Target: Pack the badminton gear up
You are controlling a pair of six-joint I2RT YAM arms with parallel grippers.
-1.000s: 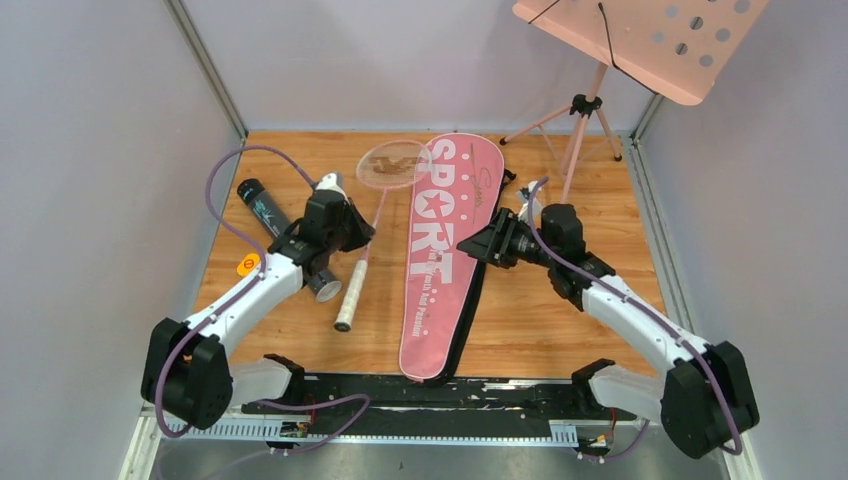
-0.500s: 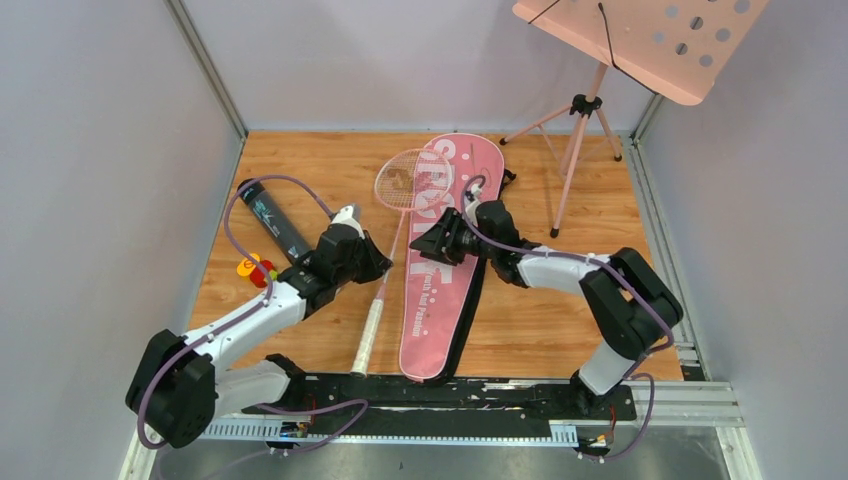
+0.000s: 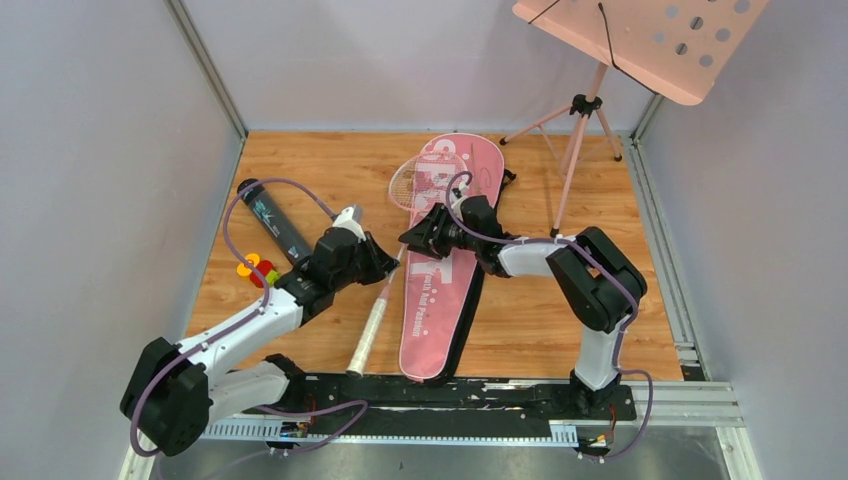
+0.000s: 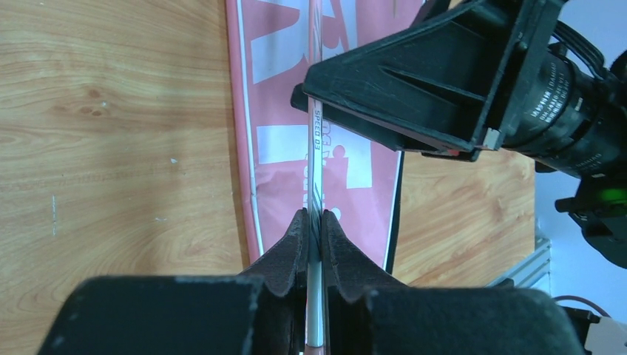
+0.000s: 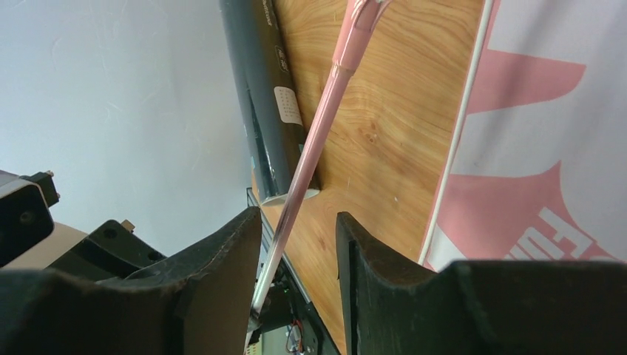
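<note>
A thin pink racket (image 3: 369, 332) lies slanted, its head over the top of the pink SPORT bag (image 3: 440, 300) and its white handle toward the near edge. My left gripper (image 3: 388, 263) is shut on the racket shaft (image 4: 316, 148), fingers (image 4: 336, 237) pressed to both sides. My right gripper (image 3: 408, 243) is open just above that grip. Its jaws straddle the pink shaft (image 5: 310, 140), which rests against the left finger (image 5: 222, 259). The black tube (image 3: 272, 220) lies at the left, also seen as the tube (image 5: 268, 96) behind the shaft. No shuttlecock shows.
A pink music stand (image 3: 590, 110) rises at the back right. A small orange, red and green toy (image 3: 257, 270) sits by my left forearm. Grey walls close the wooden table (image 3: 560, 320) on three sides, with a black rail along the near edge.
The left arm has carried the racket rightward, so its head now lies over the bag. The right gripper swung left to the shaft and its jaws narrowed.
</note>
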